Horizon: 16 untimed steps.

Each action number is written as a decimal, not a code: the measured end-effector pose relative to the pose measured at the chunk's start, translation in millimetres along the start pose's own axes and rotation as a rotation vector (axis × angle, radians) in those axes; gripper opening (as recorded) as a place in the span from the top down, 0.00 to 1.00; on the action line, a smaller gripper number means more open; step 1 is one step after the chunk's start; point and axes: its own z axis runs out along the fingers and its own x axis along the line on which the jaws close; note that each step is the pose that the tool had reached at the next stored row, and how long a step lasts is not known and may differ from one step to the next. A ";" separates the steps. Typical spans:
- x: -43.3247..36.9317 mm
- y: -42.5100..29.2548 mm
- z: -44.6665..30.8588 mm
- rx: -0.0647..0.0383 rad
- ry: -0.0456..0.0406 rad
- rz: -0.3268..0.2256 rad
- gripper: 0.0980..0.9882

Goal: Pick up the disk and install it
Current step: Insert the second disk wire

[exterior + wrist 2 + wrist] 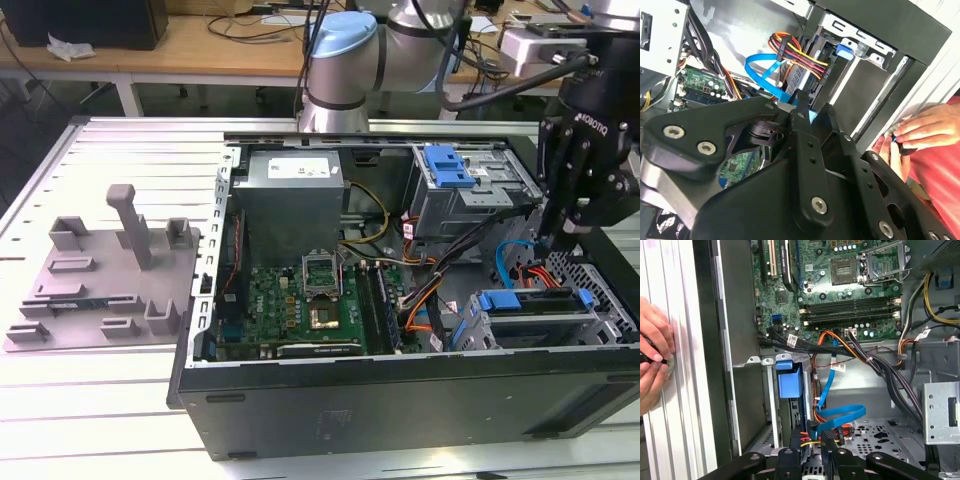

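Note:
The disk [527, 299] lies flat in the lower drive cage at the front corner of the open computer case, its blue frame showing along the edge. The blue frame end [789, 382] also shows in the first wrist view, and a blue tab [845, 50] of it in the second wrist view. My black gripper [558, 240] hangs just above and behind that cage, over the blue and orange cables. Its fingers [801, 440] stand a narrow gap apart with nothing between them; cables show through the gap. In the second wrist view the gripper [815, 106] points into the case.
A grey moulded tray [100, 270] with upright posts lies on the table at the exterior view's left. A blue ribbed clip [447, 165] sits on the upper drive cage [470, 200]. A person's hands [655, 355] rest on the table beside the case wall [710, 365].

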 end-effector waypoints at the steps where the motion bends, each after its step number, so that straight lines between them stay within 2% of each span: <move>1: -0.1 1.0 1.0 0.000 -0.0001 0.000 0.77; 8: 1.8 1.1 3.7 0.000 -0.0002 0.000 0.77; 9: 2.1 1.1 4.2 0.000 0.0002 0.000 0.79; 10: 2.2 1.1 4.5 0.000 0.0001 0.000 0.86; 11: 2.4 1.2 4.8 0.000 0.0000 0.000 0.86; 12: 2.9 1.5 5.0 0.000 -0.0002 0.000 0.94; 16: 3.0 1.6 4.9 0.000 0.0000 0.000 0.94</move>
